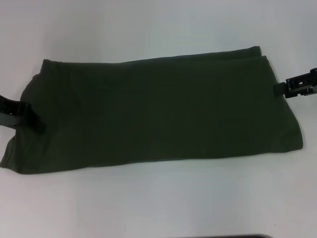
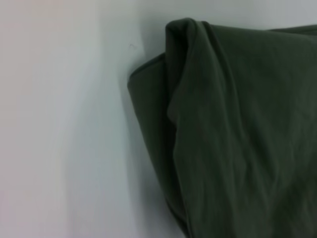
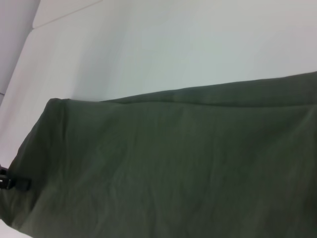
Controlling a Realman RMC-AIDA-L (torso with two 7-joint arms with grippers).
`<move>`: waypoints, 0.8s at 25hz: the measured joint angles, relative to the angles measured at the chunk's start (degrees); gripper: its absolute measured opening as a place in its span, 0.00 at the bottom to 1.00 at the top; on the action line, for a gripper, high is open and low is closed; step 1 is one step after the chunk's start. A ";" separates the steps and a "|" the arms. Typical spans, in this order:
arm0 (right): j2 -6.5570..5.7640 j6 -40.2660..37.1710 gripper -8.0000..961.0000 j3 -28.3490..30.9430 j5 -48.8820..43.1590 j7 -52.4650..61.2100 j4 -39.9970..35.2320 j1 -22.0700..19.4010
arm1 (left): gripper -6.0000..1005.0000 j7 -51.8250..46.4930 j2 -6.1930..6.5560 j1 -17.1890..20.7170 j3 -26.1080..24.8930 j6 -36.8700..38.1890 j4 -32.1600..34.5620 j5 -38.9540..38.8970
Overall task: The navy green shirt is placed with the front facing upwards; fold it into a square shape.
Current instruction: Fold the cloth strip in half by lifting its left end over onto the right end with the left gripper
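The navy green shirt (image 1: pixel 153 114) lies flat on the white bench (image 1: pixel 158 208). It is folded into a long band that runs from side to side, and no letters show on top. The left gripper (image 1: pixel 20 115) is at the shirt's left end, touching the cloth there. The right gripper (image 1: pixel 299 85) is at the shirt's right end, just beside the edge. It is not possible to tell if the jaws of either one are apart or together. In the left wrist view, the shirt's end has thick folds, one layer over another.
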 joint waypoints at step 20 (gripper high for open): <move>-0.04 -0.10 0.60 0.28 0.00 0.06 0.00 -0.07 | 0.07 -0.68 1.15 1.81 -0.27 3.04 7.06 1.21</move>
